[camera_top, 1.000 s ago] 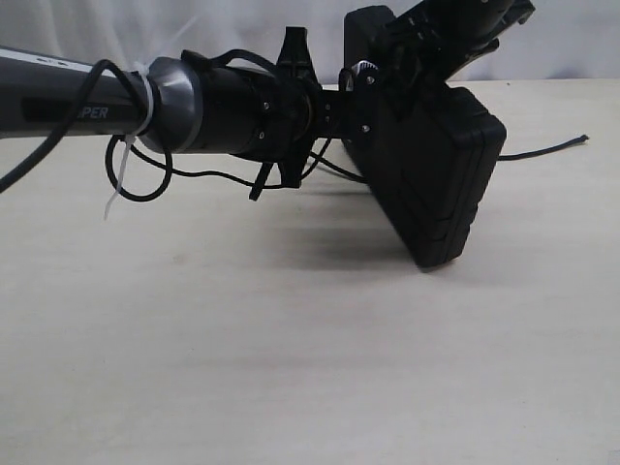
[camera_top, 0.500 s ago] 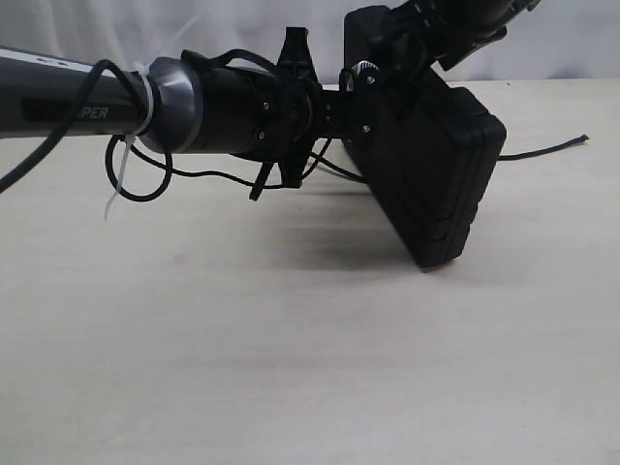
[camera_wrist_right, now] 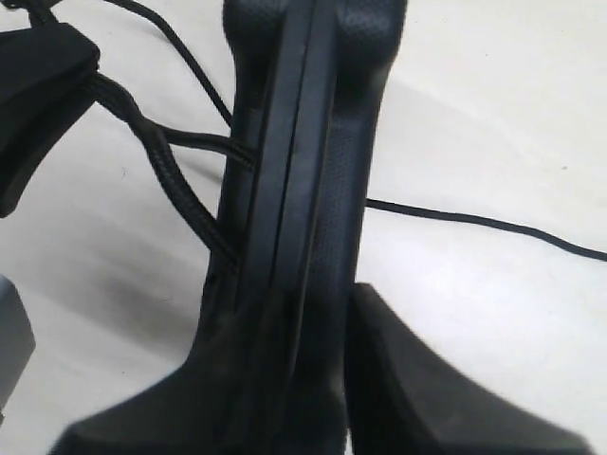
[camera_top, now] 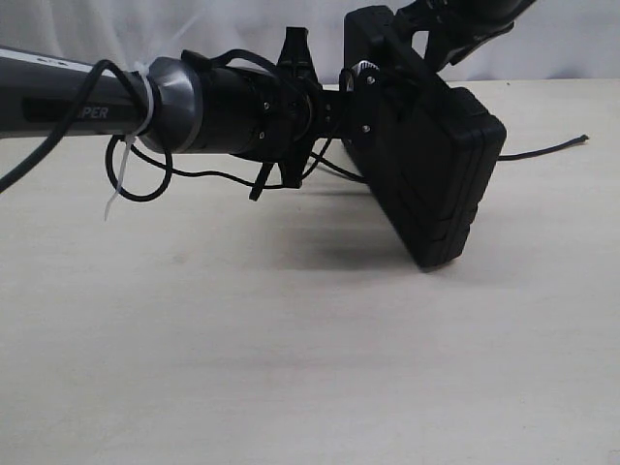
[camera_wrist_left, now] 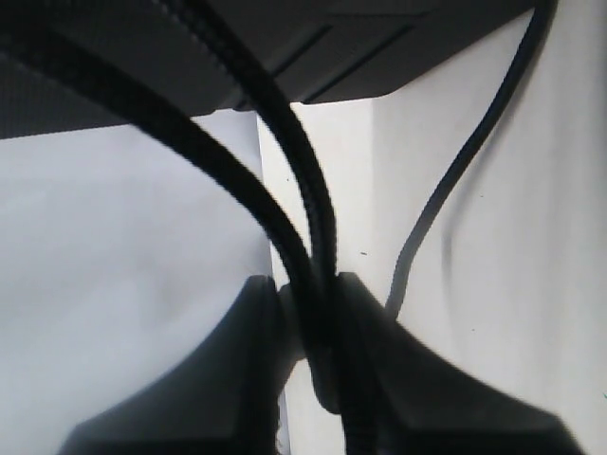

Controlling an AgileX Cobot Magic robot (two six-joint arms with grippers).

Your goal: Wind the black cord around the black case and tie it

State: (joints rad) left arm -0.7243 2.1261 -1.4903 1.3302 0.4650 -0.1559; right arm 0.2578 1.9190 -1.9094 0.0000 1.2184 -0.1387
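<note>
- Two pincers met at the black case [camera_top: 426, 174], which was tilted near the table's [camera_top: 291, 387] far edge, right of its middle.
- Left pincer [camera_wrist_left: 308, 299] was pinched narrow on two strands of the black cord [camera_wrist_left: 302, 204] just beside the case.
- Right pincer [camera_wrist_right: 296, 313] was closing empty above the case.
- One cord end lay on the table towards the right edge.
</note>
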